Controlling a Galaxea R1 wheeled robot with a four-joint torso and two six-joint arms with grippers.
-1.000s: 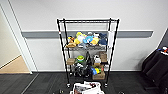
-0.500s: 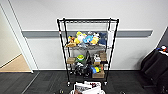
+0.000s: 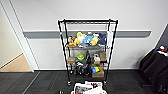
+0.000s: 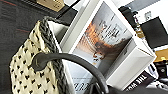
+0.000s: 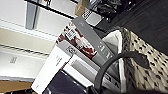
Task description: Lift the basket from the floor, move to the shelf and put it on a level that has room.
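The cream woven basket [image 4: 27, 75] with its dark braided rim hangs above the dark floor, full of books and white boxes. Its dark handle [image 4: 72, 60] arches down into my left gripper [image 4: 100, 91]. The opposite handle [image 5: 117, 58] of the basket [image 5: 147, 67] runs into my right gripper [image 5: 96, 91]. In the head view the basket's books [image 3: 87, 88] show at the lower edge, just in front of the shelf [image 3: 61, 50], a black wire rack against the white wall. Its top level [image 3: 87, 23] is bare.
Colourful plush toys [image 3: 85, 38] crowd the second tier. Lower tiers hold brown boxes [image 3: 98, 73] and small items. A black-draped table [image 3: 155, 65] stands at the right. At the left an opening leads to a wooden floor [image 3: 15, 66]. Dark carpet lies either side of the rack.
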